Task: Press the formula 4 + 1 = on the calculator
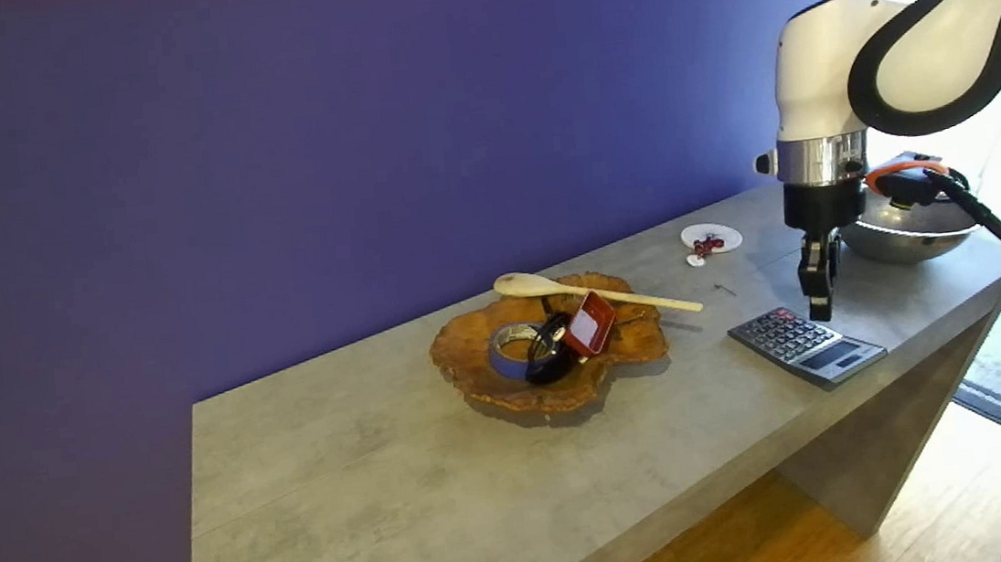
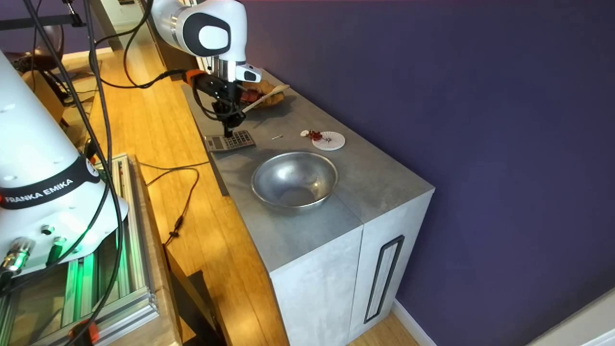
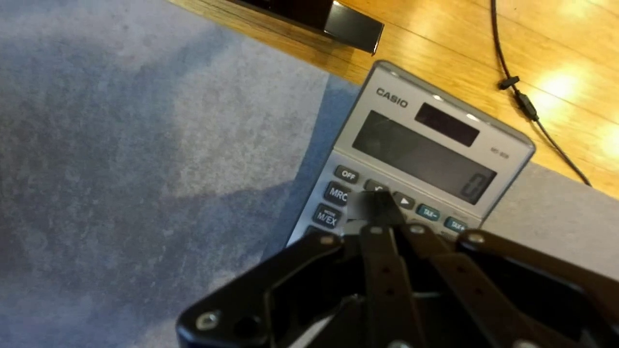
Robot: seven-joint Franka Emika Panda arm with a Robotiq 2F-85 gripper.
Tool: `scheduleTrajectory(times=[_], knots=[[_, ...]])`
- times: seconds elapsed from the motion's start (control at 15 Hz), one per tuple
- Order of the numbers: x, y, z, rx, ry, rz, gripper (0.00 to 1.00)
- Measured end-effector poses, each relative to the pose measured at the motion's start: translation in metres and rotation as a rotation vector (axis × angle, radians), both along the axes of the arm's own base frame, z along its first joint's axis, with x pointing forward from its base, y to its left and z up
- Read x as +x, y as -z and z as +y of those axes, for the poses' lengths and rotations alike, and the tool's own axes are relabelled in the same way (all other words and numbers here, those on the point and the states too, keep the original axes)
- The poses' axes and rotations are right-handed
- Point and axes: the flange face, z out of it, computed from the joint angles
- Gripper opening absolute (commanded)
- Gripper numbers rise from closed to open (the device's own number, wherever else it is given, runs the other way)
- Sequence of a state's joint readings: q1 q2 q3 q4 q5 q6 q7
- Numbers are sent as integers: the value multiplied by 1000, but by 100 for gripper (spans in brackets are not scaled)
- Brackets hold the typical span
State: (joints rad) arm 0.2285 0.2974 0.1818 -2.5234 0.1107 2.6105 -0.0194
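The calculator (image 3: 425, 150) lies flat on the grey counter, close to its front edge, and shows in all three views. Its display (image 3: 425, 157) reads 0. In the wrist view the upper key rows show, among them OFF, MRC and TAX+; the lower number keys are hidden behind my gripper (image 3: 379, 203). The jaws are together with nothing between them, pointing down over the calculator. In both exterior views the gripper (image 1: 821, 314) hangs low over the calculator, its tips (image 2: 228, 134) in line with the part where keys and display meet. Any gap is small and hard to judge.
A wooden tray (image 1: 461, 349) holds a tape roll (image 1: 508, 354), a red box (image 1: 592, 323) and a wooden spoon (image 1: 538, 285). A metal bowl (image 2: 295, 180) and a small white dish (image 2: 331, 142) with a red item stand nearby. The counter's front edge (image 1: 755, 440) is close.
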Motion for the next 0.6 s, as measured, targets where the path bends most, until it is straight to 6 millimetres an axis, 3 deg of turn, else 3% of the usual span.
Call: scheduleTrajectory(times=[0.6], knots=[[-1, 15, 2, 6, 18, -12, 0]])
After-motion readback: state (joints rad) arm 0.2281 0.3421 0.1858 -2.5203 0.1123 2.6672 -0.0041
